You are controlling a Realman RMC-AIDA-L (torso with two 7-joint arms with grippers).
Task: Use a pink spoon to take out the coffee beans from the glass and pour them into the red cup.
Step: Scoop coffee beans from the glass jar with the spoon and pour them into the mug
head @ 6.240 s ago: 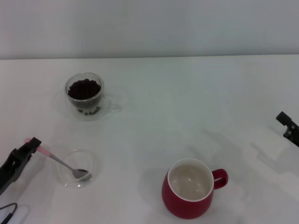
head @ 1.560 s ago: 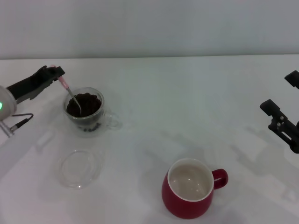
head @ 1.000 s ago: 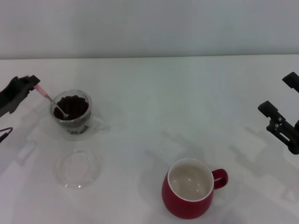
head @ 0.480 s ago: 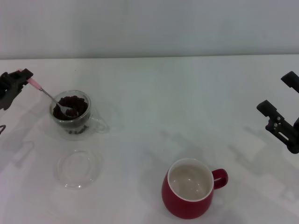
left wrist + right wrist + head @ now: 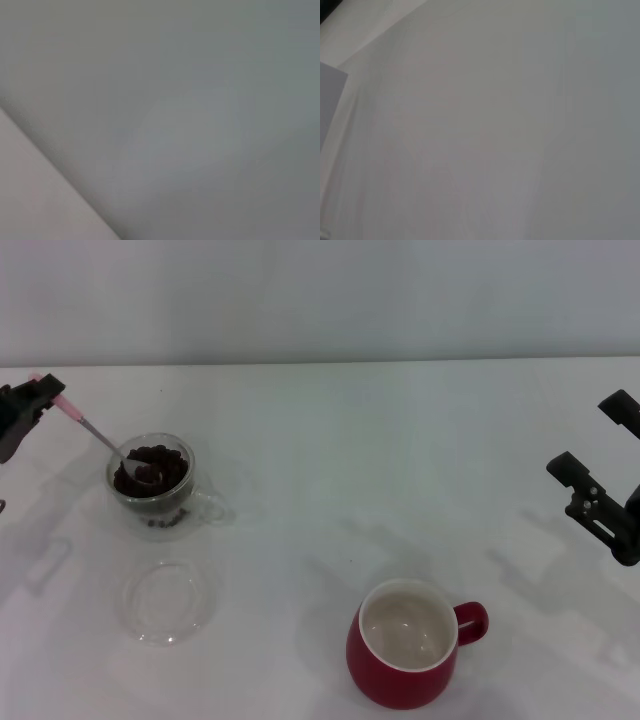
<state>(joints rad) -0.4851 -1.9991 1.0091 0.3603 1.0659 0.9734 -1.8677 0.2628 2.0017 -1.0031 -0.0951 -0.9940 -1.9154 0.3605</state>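
Observation:
The glass (image 5: 153,488) stands at the left of the table, filled with dark coffee beans (image 5: 150,468). My left gripper (image 5: 38,398) is at the far left edge, shut on the pink handle of the pink spoon (image 5: 92,432). The spoon slants down to the right, and its metal bowl rests in the beans. The red cup (image 5: 405,645) stands at the front, right of centre, its cream inside bare and its handle to the right. My right gripper (image 5: 598,472) is open at the far right edge, above the table and away from the cup.
A flat, shallow clear glass dish (image 5: 168,601) lies in front of the glass. The white table (image 5: 350,470) ends at a pale wall behind. Both wrist views show only blank pale surfaces.
My left gripper carried the spoon from the dish to the glass. In the last second it rose slightly, with the spoon's bowl staying in the beans. The right gripper drifted slightly left.

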